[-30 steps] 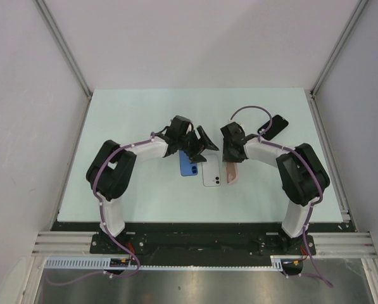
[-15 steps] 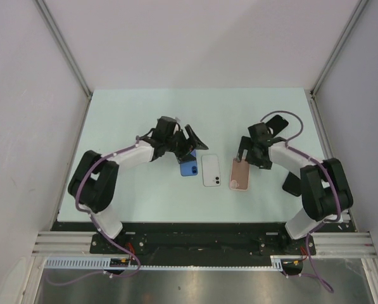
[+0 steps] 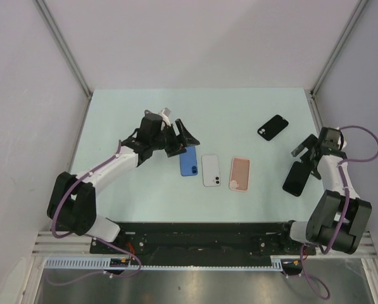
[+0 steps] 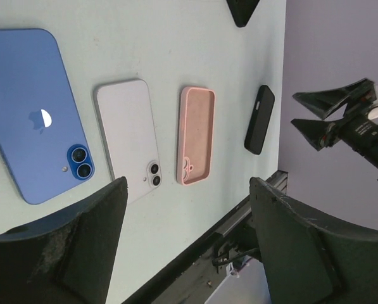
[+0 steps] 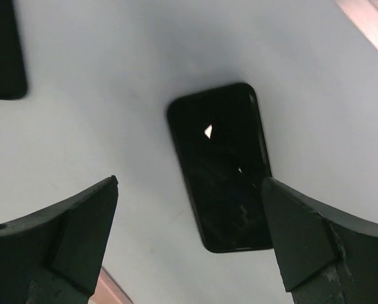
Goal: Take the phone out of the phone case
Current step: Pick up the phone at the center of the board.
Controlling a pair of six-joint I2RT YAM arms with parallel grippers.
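Note:
An empty pink phone case (image 3: 240,173) (image 4: 196,136) lies flat with its open side up. Just left of it a white phone (image 3: 211,170) (image 4: 128,136) lies back up, apart from the case. My left gripper (image 3: 185,140) (image 4: 185,253) hovers open behind a blue phone (image 3: 189,163) (image 4: 30,120), holding nothing. At the right side of the table my right gripper (image 3: 307,161) (image 5: 189,247) stands wide open above a black phone (image 3: 296,178) (image 5: 220,164) lying screen up, with nothing between its fingers.
A black case (image 3: 273,126) (image 5: 2,50) lies at the back right of the table. The table's right rail (image 3: 331,158) runs close to the right arm. The black base rail (image 3: 195,231) lines the near edge.
My right gripper let go of the pink case, opened wide and swung right to hover over the black phone. The left arm pulled back to the left, away from the phones.

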